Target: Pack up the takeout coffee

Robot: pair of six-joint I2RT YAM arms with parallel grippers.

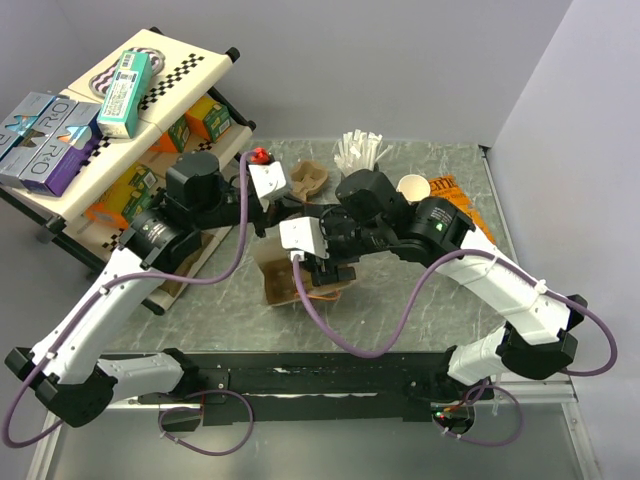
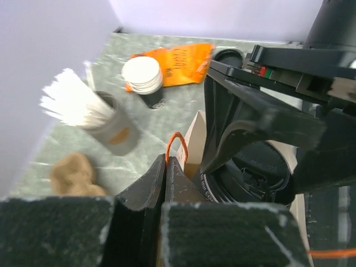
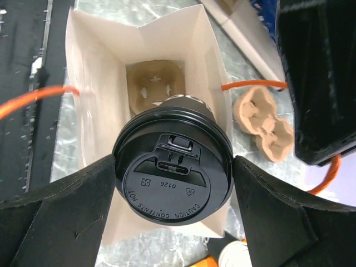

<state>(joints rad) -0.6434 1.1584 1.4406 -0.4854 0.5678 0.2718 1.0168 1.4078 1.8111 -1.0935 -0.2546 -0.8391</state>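
Observation:
The takeout coffee (image 3: 172, 167), a cup with a round black top, hangs over the open mouth of a white paper bag (image 3: 94, 83). My right gripper (image 3: 173, 164) is shut on it, one finger against each side of the lid. A brown cup carrier (image 3: 156, 83) lies at the bottom of the bag. In the left wrist view my left gripper (image 2: 166, 161) is shut on the bag's orange handle (image 2: 177, 136), just beside the coffee lid (image 2: 261, 172). The cup's body is hidden under the lid.
A holder of white straws (image 2: 83, 111), a stack of white cups (image 2: 142, 75), an orange packet (image 2: 181, 61) and a loose black lid (image 2: 228, 54) stand behind the bag. A second brown carrier (image 3: 264, 122) lies beside the bag. A stocked shelf (image 1: 100, 120) is at the far left.

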